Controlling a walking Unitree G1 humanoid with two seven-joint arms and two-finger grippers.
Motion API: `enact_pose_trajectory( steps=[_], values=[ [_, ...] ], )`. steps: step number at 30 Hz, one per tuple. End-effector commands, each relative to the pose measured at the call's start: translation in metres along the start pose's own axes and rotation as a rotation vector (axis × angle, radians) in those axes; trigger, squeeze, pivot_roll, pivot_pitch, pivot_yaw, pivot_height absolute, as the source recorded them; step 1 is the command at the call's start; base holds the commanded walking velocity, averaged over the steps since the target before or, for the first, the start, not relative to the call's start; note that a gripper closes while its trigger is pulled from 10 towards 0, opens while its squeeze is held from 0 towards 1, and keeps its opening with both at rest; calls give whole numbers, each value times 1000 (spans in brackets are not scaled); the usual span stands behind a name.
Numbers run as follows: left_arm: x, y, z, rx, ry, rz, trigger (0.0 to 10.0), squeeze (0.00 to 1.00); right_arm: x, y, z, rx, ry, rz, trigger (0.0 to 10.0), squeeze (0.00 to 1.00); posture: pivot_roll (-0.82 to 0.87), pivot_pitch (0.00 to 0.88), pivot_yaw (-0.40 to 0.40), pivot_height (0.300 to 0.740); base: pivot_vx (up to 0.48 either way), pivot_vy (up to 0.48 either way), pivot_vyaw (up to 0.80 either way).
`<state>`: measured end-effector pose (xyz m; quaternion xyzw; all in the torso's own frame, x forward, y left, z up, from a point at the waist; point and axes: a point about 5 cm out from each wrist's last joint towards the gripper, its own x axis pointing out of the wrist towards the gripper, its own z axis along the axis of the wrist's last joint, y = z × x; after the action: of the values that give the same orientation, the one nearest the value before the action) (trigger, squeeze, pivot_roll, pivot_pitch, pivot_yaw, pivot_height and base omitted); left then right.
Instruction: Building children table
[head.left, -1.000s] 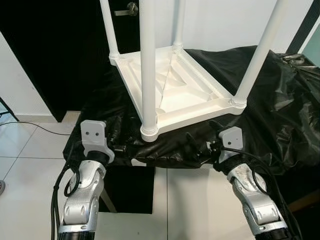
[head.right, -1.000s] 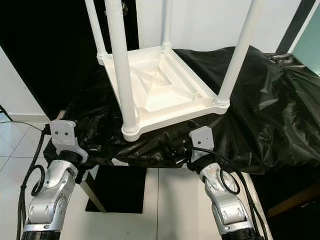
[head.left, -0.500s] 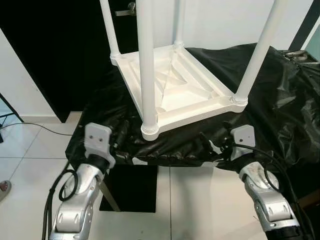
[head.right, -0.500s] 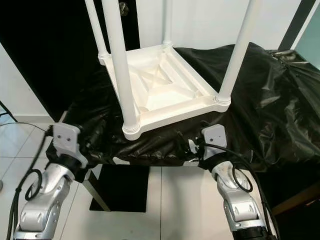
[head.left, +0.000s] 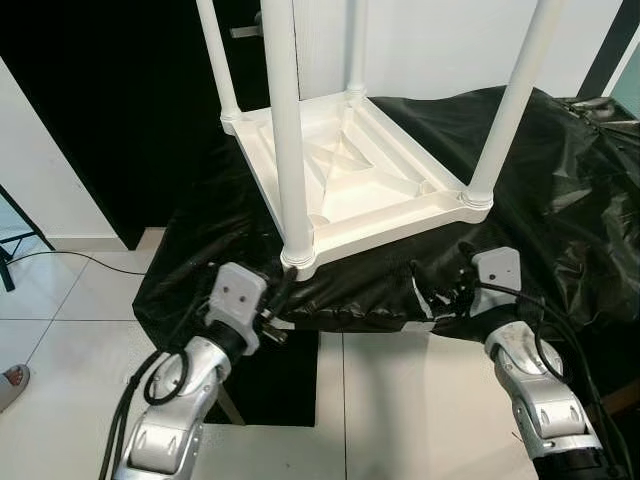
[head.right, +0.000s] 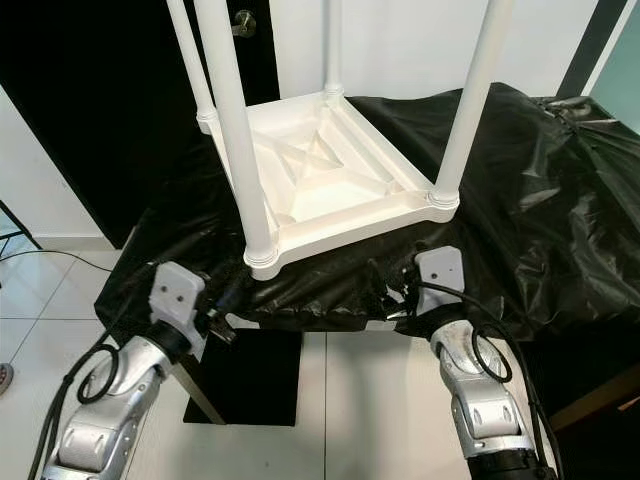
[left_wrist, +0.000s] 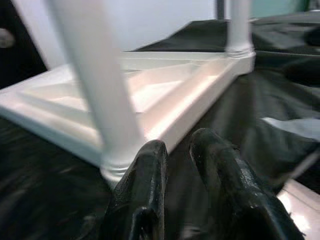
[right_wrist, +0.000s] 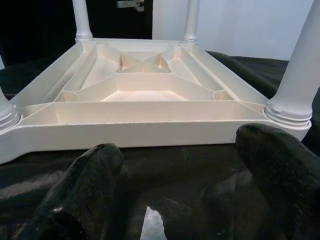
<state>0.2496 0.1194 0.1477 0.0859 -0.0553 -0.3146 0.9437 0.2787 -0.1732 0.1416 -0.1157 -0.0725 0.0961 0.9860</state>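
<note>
A white children's table (head.left: 350, 180) lies upside down on a surface draped in black plastic sheet (head.left: 560, 180), its four legs pointing up. My left gripper (head.left: 275, 312) is at the sheet's front edge, just below the near left leg (head.left: 285, 150). In the left wrist view its fingers (left_wrist: 145, 200) are slightly apart, holding nothing, with that leg (left_wrist: 95, 85) right in front. My right gripper (head.left: 432, 295) hovers before the tabletop's front rim, near the near right leg (head.left: 505, 120). Seen from the right wrist, the right gripper (right_wrist: 182, 150) is open, facing the rim (right_wrist: 150, 132).
The black sheet hangs over the front edge of the support. White floor tiles (head.left: 60, 330) lie below, with a dark block (head.left: 270, 385) under the support. A dark doorway (head.left: 120, 100) is at the back left and a white wall (head.left: 440, 40) behind.
My left gripper has swung right and forward, up to the near left leg. The right gripper has crept slightly closer to the rim. The camera has shifted a little.
</note>
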Motion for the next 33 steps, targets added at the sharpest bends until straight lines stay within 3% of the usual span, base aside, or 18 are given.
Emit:
enact_pose_trajectory(
  steps=[1,10,13,14,15,17,20,21,25,26,29,30,33],
  values=[
    [0,-7,-3,5,20,-45,10000,0,2,-1,2,22,-10,-17,10000,0,42,0,26,740,0,0,0],
    [11,-13,-5,-7,23,-74,10000,0,2,-10,3,20,-6,-48,10000,0,31,0,25,740,0,0,0],
    [12,-11,-7,-8,39,-64,10000,27,2,-12,3,25,-6,-59,10000,0,29,0,26,740,0,0,0],
    [13,-9,-7,-10,45,-55,10000,125,3,-12,3,25,-5,-62,10000,0,29,0,28,740,0,0,0],
    [13,-9,-7,-10,45,-55,10000,125,3,-12,3,25,-5,-62,10000,0,29,0,28,740,0,0,0],
    [14,-7,-7,-12,46,-53,10000,1000,2,-10,2,32,0,-64,10000,0,28,0,30,740,0,0,0],
    [15,-7,-7,-2,43,-70,10000,1000,2,-6,0,50,6,-56,10000,0,29,0,29,740,0,0,0],
    [16,-8,-6,2,43,-77,10000,1000,1,-3,0,60,5,-48,10000,1000,29,0,30,740,0,0,0],
    [18,-12,-5,19,39,-99,10000,1000,1,-1,-1,67,4,-41,10000,1000,28,0,31,740,0,0,0],
    [19,-15,-4,29,36,-116,10000,0,1,0,-1,67,4,-41,10000,1000,28,0,32,740,0,0,0],
    [24,-22,-2,47,33,-161,10000,0,0,0,-2,60,9,-47,10000,980,27,0,36,740,0,0,0],
    [27,-25,-2,53,34,-176,10000,0,0,-1,-3,59,11,-52,10000,0,25,0,38,740,0,0,0],
    [34,-31,-1,47,37,-214,10000,0,-2,-1,-4,57,16,-63,10000,0,21,0,44,740,0,0,0]
  ],
)
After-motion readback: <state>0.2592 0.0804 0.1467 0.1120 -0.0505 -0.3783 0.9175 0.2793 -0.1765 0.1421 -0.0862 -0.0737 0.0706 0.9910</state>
